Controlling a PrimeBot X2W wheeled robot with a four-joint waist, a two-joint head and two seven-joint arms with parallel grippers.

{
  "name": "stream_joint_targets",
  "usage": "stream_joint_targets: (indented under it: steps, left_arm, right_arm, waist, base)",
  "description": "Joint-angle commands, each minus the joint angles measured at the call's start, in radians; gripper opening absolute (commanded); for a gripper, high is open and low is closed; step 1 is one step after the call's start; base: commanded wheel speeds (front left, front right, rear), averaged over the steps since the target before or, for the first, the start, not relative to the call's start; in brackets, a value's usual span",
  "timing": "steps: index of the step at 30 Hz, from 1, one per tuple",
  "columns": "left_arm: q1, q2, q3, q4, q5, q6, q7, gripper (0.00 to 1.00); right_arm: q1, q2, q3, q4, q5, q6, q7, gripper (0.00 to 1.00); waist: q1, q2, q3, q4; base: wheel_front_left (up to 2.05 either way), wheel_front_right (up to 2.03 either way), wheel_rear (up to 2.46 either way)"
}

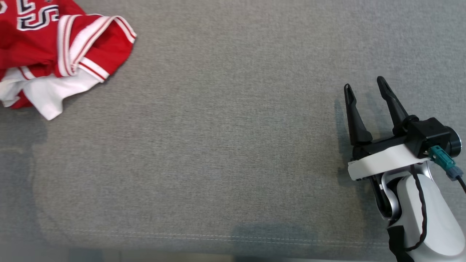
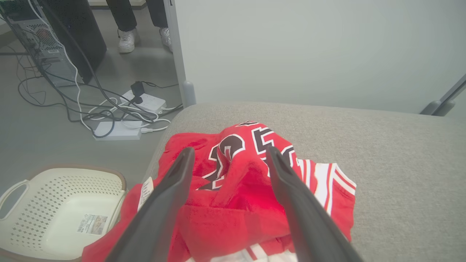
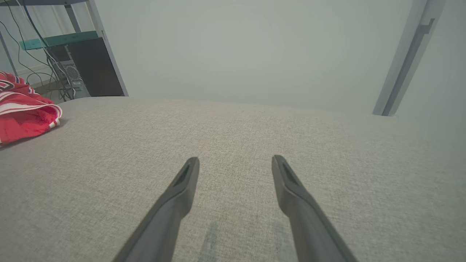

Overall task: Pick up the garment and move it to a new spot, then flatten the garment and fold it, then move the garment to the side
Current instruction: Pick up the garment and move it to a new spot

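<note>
Head view: crumpled red jersey garment (image 1: pixel 54 51) with white striped trim and black-and-white numerals, at the upper-left corner of the flat grey woven fabric surface (image 1: pixel 233 145), partly cut by the frame edge, white underlayer showing along its lower side. At the lower right, right gripper (image 1: pixel 364 83), well apart from the garment — both long dark fingers spread wide, nothing between them, tips over bare grey cloth.

Left wrist view: left gripper (image 2: pixel 230 150) directly over the garment, fingers spread to either side of the numerals, no fold pinched; contact with the cloth not determinable. Garment bunched near the surface's corner, one red edge reaching past the rim. Beside that corner, on the floor — cream perforated plastic basket (image 2: pixel 54 193) with handles, white power strips (image 2: pixel 120 127) with tangled cables, dark computer tower (image 2: pixel 62 40), and a person's white sneakers (image 2: pixel 127 42).

Right wrist view: right gripper's fingers spread above bare surface; garment at far left.
</note>
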Motion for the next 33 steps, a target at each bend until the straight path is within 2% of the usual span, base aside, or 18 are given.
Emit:
stream_joint_targets:
  steps: [1,8,15,16,17,19,24,30,33]
  left_arm:
    - [-0.044,0.084,0.030,-0.017,-0.030,-0.007,0.002,1.00]
    - [-0.082,0.150,-0.040,-0.018,-0.137,-0.007,0.022,1.00]
    - [-0.102,0.170,-0.104,0.042,-0.193,-0.007,0.036,1.00]
    - [-0.108,0.170,-0.110,0.056,-0.194,-0.007,0.032,0.68]
    - [-0.116,0.170,-0.122,0.063,-0.192,-0.007,0.034,0.00]
    - [-0.134,0.167,-0.138,0.071,-0.188,-0.007,0.022,0.00]
    - [-0.184,0.165,-0.170,0.055,-0.162,-0.007,-0.086,0.00]
    - [-0.257,0.169,-0.211,-0.059,-0.128,-0.007,-0.201,0.00]
    - [-0.325,0.152,-0.258,-0.181,-0.086,-0.007,-0.239,0.00]
  right_arm:
    - [-0.016,0.007,0.021,-0.036,0.005,0.001,-0.013,1.00]
    - [-0.035,0.007,0.027,-0.070,0.016,0.001,-0.013,1.00]
    - [-0.050,0.007,0.036,-0.078,0.031,0.001,-0.013,1.00]
    - [-0.052,0.007,0.035,-0.079,0.032,0.001,-0.013,1.00]
    - [-0.053,0.007,0.033,-0.079,0.033,0.001,-0.013,1.00]
    - [-0.053,0.007,0.025,-0.082,0.034,0.001,-0.013,1.00]
    - [-0.046,0.007,0.008,-0.080,0.045,0.001,-0.013,1.00]
    - [-0.030,0.007,-0.011,-0.073,0.056,0.001,-0.013,1.00]
    - [-0.014,0.007,-0.027,-0.064,0.066,0.001,-0.013,1.00]
  waist:
    - [0.0000,0.0000,0.039,-0.037]
    - [-0.0001,0.0000,0.101,-0.080]
    - [-0.0001,0.0000,0.125,-0.108]
    - [-0.0001,0.0000,0.127,-0.110]
    - [-0.0001,0.0000,0.128,-0.111]
    - [-0.0001,0.0000,0.127,-0.110]
    - [-0.0001,0.0000,0.098,-0.103]
    - [-0.0001,0.0000,0.048,-0.084]
    - [-0.0001,0.0000,0.001,-0.071]
  base:
    - [0.00,0.00,0.00]
    - [0.00,0.00,0.00]
    - [0.00,0.00,0.00]
    - [0.00,0.00,0.00]
    - [0.00,0.00,0.00]
    - [0.00,0.00,0.00]
    - [0.00,0.00,0.00]
    - [0.00,0.00,0.00]
    - [0.00,0.00,0.00]
